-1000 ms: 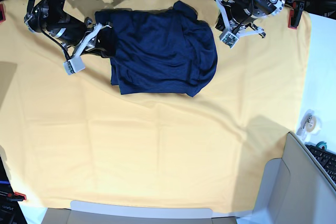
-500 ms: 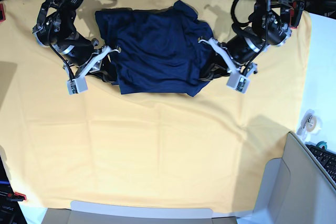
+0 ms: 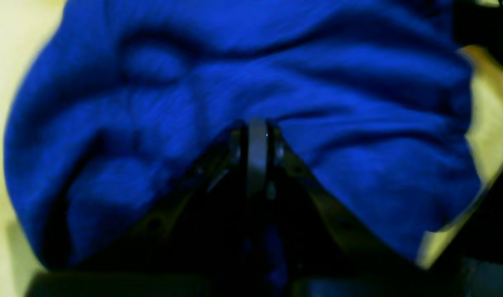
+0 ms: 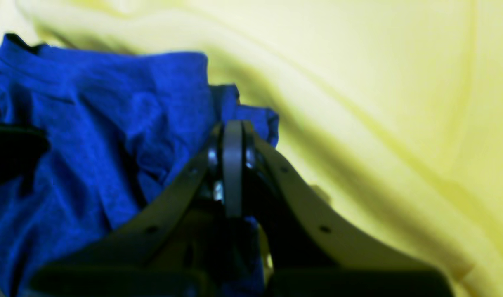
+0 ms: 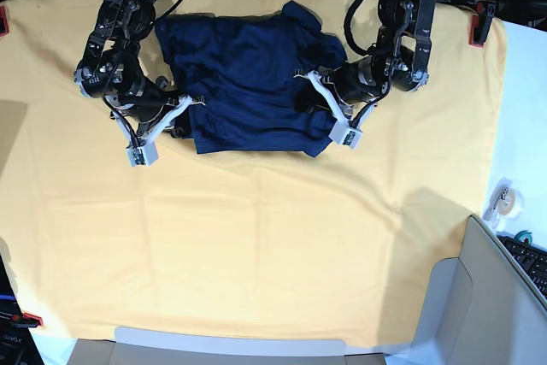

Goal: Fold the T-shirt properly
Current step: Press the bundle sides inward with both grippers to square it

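text: none legible | labels: none | brands: none | numbers: none | signs: none

Black arms (image 5: 115,49), white end-effector brackets, black cables.

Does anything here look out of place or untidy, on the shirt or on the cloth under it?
Yes. The T-shirt is not a neat rectangle: its right edge bulges and the fabric is bunched into creases near the left gripper. The yellow cloth beneath shows wrinkles. Nothing looks spilled or torn.
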Robot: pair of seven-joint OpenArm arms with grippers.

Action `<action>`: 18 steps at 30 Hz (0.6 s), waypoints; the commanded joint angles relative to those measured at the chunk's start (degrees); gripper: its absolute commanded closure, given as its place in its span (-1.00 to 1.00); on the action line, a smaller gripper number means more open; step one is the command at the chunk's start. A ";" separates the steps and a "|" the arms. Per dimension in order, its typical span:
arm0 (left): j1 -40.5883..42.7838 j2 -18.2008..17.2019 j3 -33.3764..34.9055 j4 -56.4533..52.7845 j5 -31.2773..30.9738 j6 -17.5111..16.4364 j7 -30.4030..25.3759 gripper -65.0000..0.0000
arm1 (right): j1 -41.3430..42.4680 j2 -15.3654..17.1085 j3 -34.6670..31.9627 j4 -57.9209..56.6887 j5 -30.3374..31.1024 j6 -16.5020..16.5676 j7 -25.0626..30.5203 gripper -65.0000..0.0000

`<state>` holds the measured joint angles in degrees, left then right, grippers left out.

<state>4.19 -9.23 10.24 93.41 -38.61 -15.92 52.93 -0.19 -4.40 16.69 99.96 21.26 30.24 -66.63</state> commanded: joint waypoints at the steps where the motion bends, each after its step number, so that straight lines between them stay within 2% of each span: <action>1: -0.54 -0.13 -0.17 1.14 1.47 -0.03 -1.28 1.00 | 0.76 0.40 -0.03 1.27 0.85 0.22 1.09 1.00; 5: -0.36 -0.22 -0.70 1.23 5.51 0.05 -1.54 1.00 | 0.85 1.55 0.85 1.27 0.77 0.22 1.09 1.00; 12: 0.17 -0.30 -0.70 2.11 5.95 0.05 -1.45 1.00 | 3.39 1.72 7.44 1.36 -2.40 0.22 1.09 1.00; 14: 0.96 -0.30 -0.79 4.57 5.86 0.05 -1.45 1.00 | 3.66 1.72 7.88 1.80 -2.84 0.22 1.00 1.00; 18: 3.24 -0.22 -2.11 16.26 5.78 0.05 -1.72 1.00 | 3.39 1.72 8.06 6.89 -3.10 0.22 0.65 1.00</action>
<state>8.40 -9.26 8.58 109.03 -32.23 -15.90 52.75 2.31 -3.09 24.69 105.65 17.26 30.24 -67.37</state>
